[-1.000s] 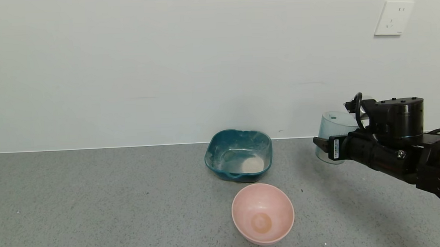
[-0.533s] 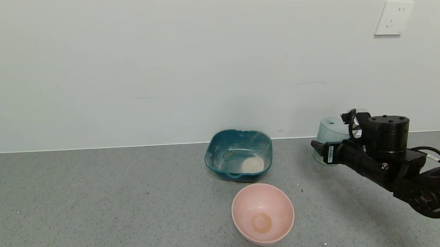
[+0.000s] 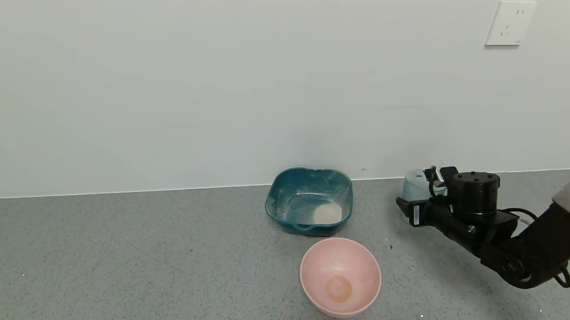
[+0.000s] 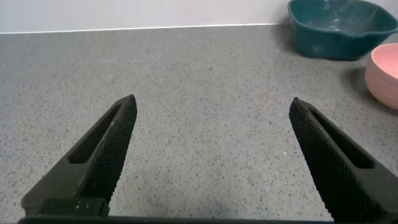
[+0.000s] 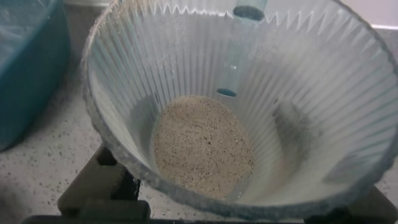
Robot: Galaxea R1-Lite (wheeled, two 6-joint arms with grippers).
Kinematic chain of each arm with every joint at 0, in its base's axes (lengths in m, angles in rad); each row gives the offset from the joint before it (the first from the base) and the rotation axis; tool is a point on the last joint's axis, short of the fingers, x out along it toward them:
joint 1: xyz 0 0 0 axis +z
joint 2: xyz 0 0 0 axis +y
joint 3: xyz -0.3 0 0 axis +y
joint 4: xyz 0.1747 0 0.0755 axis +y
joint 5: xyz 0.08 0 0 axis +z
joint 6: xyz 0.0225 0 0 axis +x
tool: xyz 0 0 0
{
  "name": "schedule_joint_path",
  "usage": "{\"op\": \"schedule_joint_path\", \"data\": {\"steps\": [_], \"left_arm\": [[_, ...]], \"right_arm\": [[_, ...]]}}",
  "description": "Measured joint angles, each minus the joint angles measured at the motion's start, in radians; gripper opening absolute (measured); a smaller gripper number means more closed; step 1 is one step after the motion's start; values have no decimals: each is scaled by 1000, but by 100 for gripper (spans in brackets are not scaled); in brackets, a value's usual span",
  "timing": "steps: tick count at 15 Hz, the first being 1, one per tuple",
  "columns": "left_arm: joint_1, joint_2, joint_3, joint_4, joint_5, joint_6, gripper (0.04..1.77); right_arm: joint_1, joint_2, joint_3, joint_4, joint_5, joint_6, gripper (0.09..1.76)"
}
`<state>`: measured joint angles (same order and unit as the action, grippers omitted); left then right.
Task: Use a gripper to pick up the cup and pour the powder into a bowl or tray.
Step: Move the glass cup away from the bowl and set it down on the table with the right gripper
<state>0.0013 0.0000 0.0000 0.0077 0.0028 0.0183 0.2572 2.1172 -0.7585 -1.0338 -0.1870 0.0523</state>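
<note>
My right gripper (image 3: 411, 198) is shut on the ribbed pale blue-green cup (image 3: 415, 184), held upright low at the grey counter, to the right of the dark teal dish (image 3: 309, 171). A small heap of off-white powder (image 3: 326, 212) lies in that dish. In the right wrist view I look down into the cup (image 5: 249, 74). Its base shows a speckled beige patch (image 5: 202, 146) of powder. A black finger (image 5: 93, 186) shows beside the cup. My left gripper (image 4: 211, 106) is open and empty above bare counter, out of the head view.
A round pink bowl (image 3: 340, 278) stands in front of the teal dish, nearer me. The wall runs close behind the dish and cup, with a socket (image 3: 510, 23) high at the right. The left wrist view shows the dish (image 4: 339, 31) and the pink bowl (image 4: 385, 74) far off.
My right arm has lowered the cup from above the counter down towards its surface, moving slightly left and back. The dish, powder heap and pink bowl have not moved.
</note>
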Motion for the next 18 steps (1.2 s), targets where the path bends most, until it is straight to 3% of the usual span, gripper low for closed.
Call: {"op": "schedule_joint_path", "data": {"steps": [18], "left_arm": [[0,0,0,0,0,0,176]], "right_arm": [[3,106,-3,-46,-1,-25,136]]}}
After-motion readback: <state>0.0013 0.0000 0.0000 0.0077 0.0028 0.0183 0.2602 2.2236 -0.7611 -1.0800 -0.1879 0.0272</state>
